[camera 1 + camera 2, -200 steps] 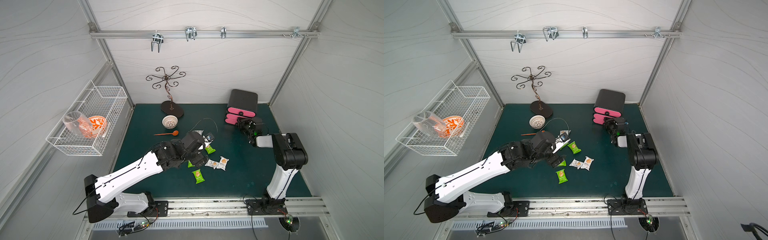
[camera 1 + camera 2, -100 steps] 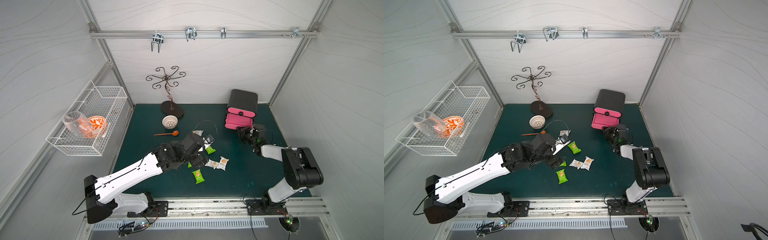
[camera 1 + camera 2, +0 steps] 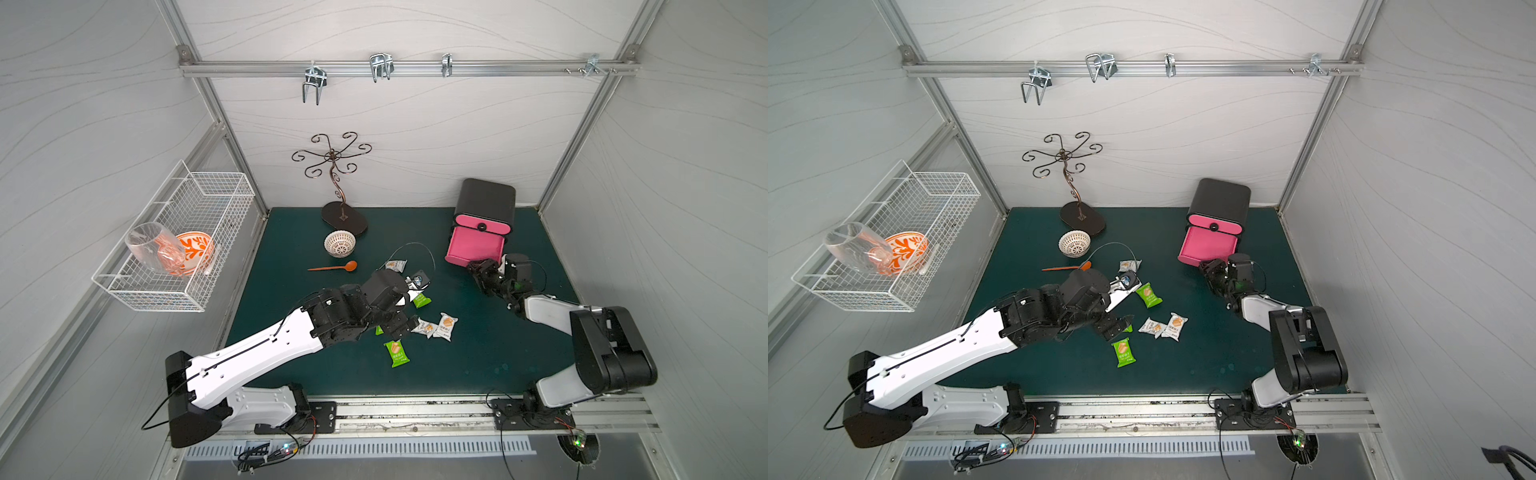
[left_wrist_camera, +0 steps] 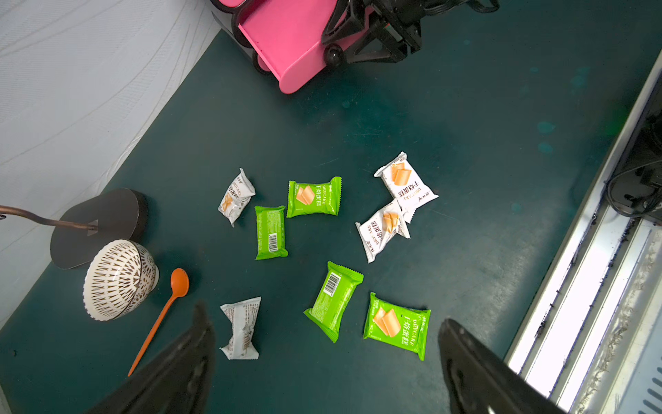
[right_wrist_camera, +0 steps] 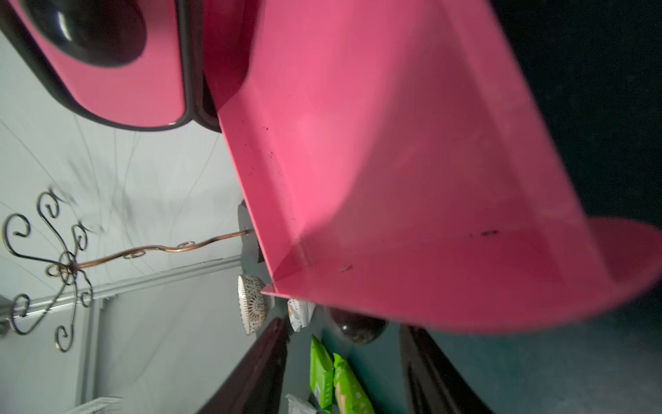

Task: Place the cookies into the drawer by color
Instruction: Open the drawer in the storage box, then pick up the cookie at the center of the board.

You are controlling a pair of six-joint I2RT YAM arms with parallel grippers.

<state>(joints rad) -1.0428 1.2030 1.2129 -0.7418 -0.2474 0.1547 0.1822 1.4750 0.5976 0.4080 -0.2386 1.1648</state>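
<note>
Your left gripper [image 4: 324, 317] hangs over the cookies [image 4: 314, 197] with its jaws spread wide and nothing between them. Four green packets and four white ones lie loose on the dark green mat [image 3: 478, 353], near its middle and apart from the drawer [image 3: 473, 245]. That lower pink drawer stands pulled out of its black cabinet [image 3: 486, 197]. Your right gripper [image 5: 344, 333] sits at the drawer's black knob [image 4: 335, 55], fingers parted on either side, gripping nothing.

Right pincer [image 3: 1209, 269] beside extended pink drawer [image 3: 1208, 248]
</note>
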